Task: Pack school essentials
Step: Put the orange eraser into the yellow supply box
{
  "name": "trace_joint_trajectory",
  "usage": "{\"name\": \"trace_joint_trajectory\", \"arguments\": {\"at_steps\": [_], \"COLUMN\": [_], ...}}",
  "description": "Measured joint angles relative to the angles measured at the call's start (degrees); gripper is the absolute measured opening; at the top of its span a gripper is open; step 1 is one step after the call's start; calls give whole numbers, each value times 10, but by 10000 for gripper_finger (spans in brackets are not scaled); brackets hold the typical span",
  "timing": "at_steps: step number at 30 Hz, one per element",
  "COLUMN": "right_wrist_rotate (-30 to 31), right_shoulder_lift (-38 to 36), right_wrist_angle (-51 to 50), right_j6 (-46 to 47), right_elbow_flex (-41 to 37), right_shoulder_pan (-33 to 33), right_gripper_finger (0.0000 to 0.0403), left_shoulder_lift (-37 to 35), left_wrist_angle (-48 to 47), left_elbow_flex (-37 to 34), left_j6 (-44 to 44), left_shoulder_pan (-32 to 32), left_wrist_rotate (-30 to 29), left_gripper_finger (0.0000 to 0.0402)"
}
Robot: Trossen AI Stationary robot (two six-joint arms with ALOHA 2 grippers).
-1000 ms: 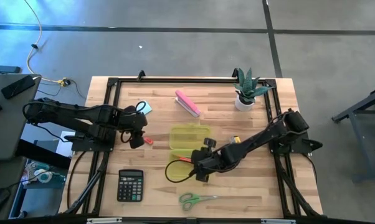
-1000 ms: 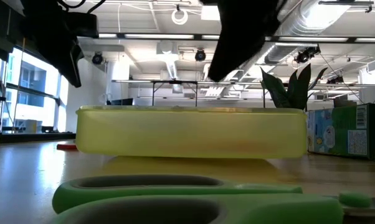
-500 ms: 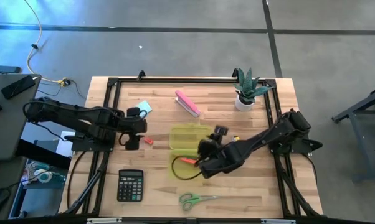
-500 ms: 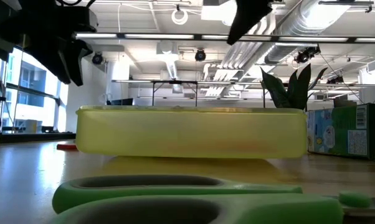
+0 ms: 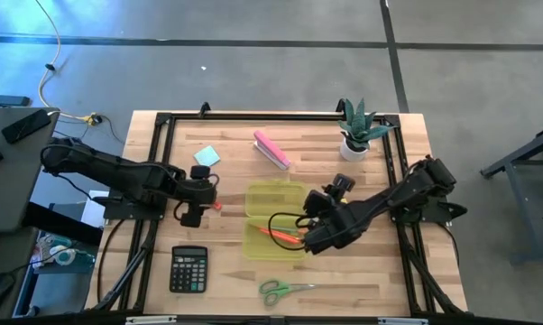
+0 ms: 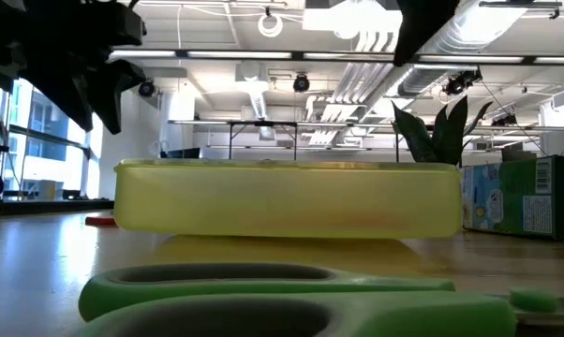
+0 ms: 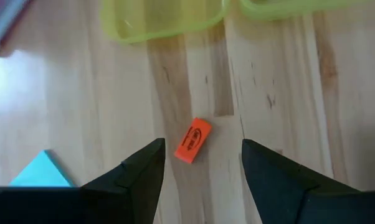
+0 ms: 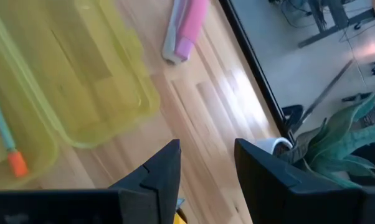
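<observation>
An open yellow-green translucent case [image 5: 275,199] lies mid-table, and thin orange-red pens [image 5: 281,235] lie in its near half [image 5: 273,242]. One pen's orange tip [image 8: 15,163] shows in the right wrist view. My right gripper [image 5: 328,200] [image 8: 206,165] hangs open above the case's right edge. My left gripper [image 5: 207,195] [image 7: 203,163] is open, a finger on each side of a small orange eraser [image 7: 192,140] on the wood, touching nothing. The light-blue note pad [image 5: 207,155] lies far-left. The green-handled scissors [image 5: 285,290] rest flat near the front edge. The crayon box [image 6: 512,197] stands right of the case.
A pink oblong block [image 5: 271,149] lies beyond the case. A potted plant [image 5: 357,132] stands at the far right. A black calculator [image 5: 188,269] sits near-left. A black frame [image 5: 253,116] rims the table. Bare wood lies right of the scissors.
My right gripper has risen from the case's near half and moved right and toward the far edge; the pens stay lying in that half. My left gripper has shifted from beside the note pad toward the near edge, over the orange eraser.
</observation>
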Motion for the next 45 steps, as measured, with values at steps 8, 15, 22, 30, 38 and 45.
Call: {"name": "trace_joint_trajectory", "arguments": {"at_steps": [8,15,22,30,38,45], "right_wrist_rotate": [-19,-15,-41,-41,-28,-28], "right_shoulder_lift": [-35,-119,-198,-221,-221,-221], "right_wrist_angle": [5,59,185,236,258,270], "right_j6": [21,49,1,-3,-29,-38], "right_elbow_flex": [-82,-178,-268,-301,-302,-302], "right_shoulder_pan": [-10,3,2,3,2,2], "right_gripper_finger": [142,142,142,142,142,142], "left_shoulder_lift": [65,81,81,81,101,154], "left_wrist_angle": [7,91,125,139,145,157], "left_elbow_flex": [0,-42,-80,-86,-86,-86], "left_j6": [40,77,103,118,118,129], "left_shoulder_pan": [2,24,69,101,106,106], "left_wrist_rotate": [25,42,66,92,112,73], "left_gripper_finger": [200,200,200,200,200,200]}}
